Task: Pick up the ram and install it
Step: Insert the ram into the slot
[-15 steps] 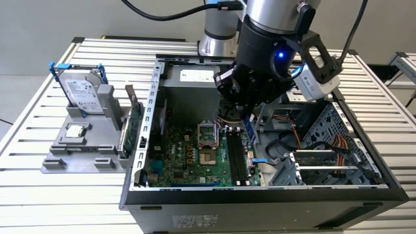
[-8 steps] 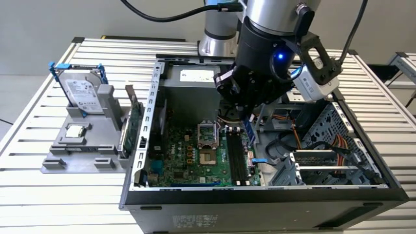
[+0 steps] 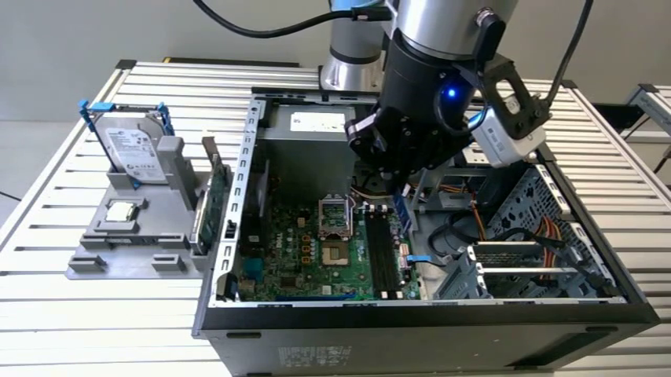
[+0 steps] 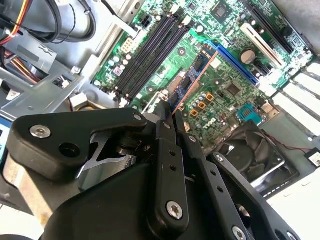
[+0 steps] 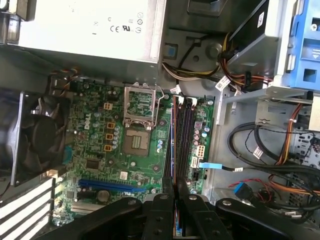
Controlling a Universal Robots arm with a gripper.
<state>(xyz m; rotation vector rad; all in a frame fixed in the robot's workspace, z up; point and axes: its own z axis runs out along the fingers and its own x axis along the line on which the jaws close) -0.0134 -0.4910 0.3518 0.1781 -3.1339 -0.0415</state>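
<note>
My gripper [image 3: 398, 191] reaches down into the open computer case [image 3: 251, 236] and is shut on the ram [image 3: 401, 210], a thin stick held on edge. In the second wrist view the ram [image 4: 194, 76] juts out from between the black fingers [image 4: 165, 135] over the green motherboard [image 4: 225, 85]. In the first wrist view the ram [image 5: 173, 150] appears as a thin line running along the black memory slots [image 5: 184, 135], level with the slot nearest the processor socket [image 5: 141, 125]. It hangs above the slots [image 3: 379, 253]; contact with them cannot be told.
A grey holder [image 3: 105, 259] at the exterior view's left carries a hard drive [image 3: 137, 149], a silver processor chip [image 3: 124, 210] and a green card [image 3: 215, 208]. Inside the case are the power supply [image 3: 314, 122], a drive cage [image 3: 535, 271], loose cables [image 5: 260, 145] and a fan [image 5: 35, 140].
</note>
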